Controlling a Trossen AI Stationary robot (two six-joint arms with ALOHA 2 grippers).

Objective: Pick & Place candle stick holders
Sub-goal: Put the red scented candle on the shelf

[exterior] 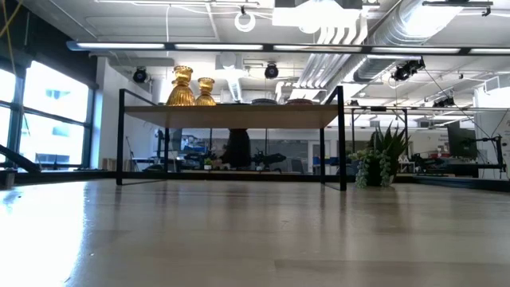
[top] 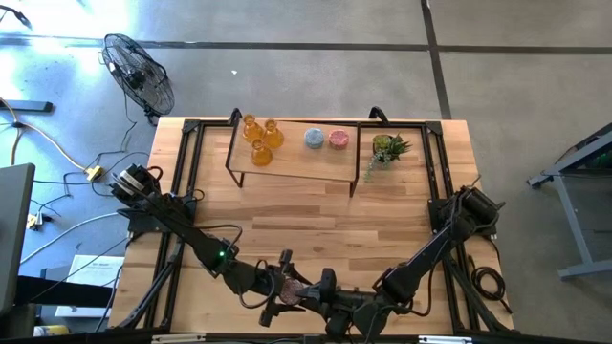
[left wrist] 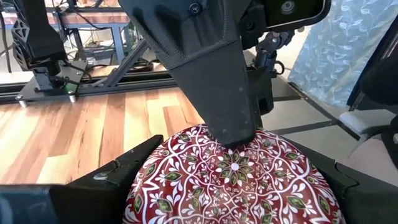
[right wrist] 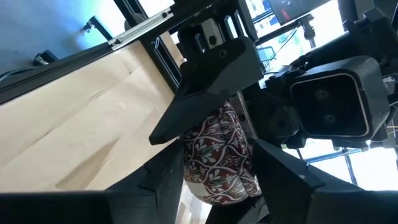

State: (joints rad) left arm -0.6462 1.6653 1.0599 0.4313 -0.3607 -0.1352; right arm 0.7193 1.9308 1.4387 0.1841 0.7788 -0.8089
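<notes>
A squat round mauve-red patterned candle holder (left wrist: 233,180) is at the table's near edge, between both grippers; it also shows in the high view (top: 295,284) and the right wrist view (right wrist: 217,158). My left gripper (top: 285,287) and my right gripper (top: 314,292) meet there, each shut on it. Three amber bottle-like holders (top: 260,139), a blue-grey one (top: 314,139) and a pink one (top: 338,139) stand on the black-framed wooden shelf (top: 287,164) at the far side. My left gripper pinches the holder's round side wall (left wrist: 140,186) between its two fingers, one on each side, coming level from the table's left. The holder is lifted clear of the table. My right gripper pinches the holder's top and underside between its two fingers, coming from the table's right, opposite the left gripper. One finger (left wrist: 217,81) lies on the holder's patterned top in the left wrist view.
A small green potted plant (top: 387,150) stands on the table right of the shelf. Black frame rails (top: 186,191) run along both table sides. Bare wood (top: 306,225) lies between the shelf and the grippers. A fan (top: 139,72) stands on the floor beyond.
</notes>
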